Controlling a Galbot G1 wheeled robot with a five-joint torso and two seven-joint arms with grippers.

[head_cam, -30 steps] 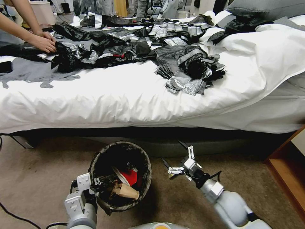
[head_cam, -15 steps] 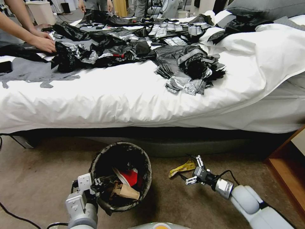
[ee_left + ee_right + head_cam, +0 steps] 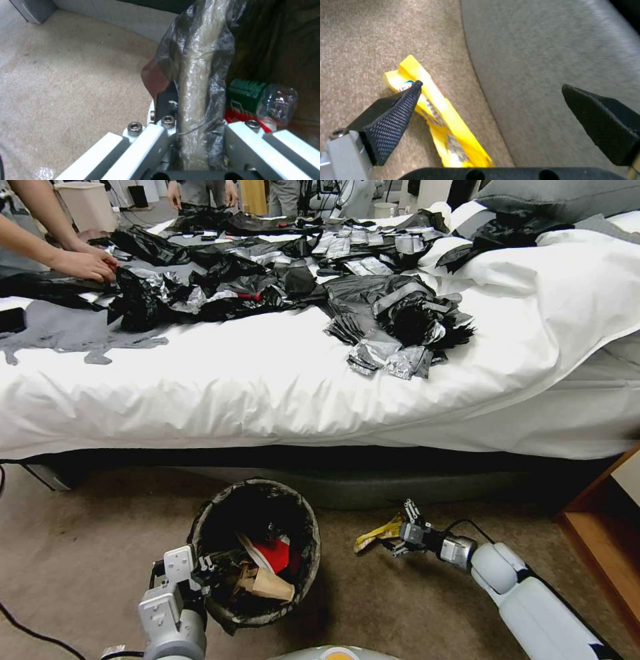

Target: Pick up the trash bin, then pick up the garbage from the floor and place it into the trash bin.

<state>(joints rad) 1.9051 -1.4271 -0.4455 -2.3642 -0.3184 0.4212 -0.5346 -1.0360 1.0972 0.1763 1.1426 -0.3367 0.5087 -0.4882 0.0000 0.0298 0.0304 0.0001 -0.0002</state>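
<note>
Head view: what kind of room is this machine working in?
Probably a bedroom, perhaps a staged one: a bed with a white duvet, carpet on the floor, and a wooden bedside cabinet at the right edge.

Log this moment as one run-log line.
left gripper: shut on trash bin rim | right gripper: open, low over yellow wrapper on carpet | bin: holds litter

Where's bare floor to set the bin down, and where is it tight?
Bare carpet lies on the robot's left of the trash bin, out from the bed. It is tight on the bin's right: the open right gripper is at the yellow wrapper. The left gripper clamps the bin's rim.
</note>
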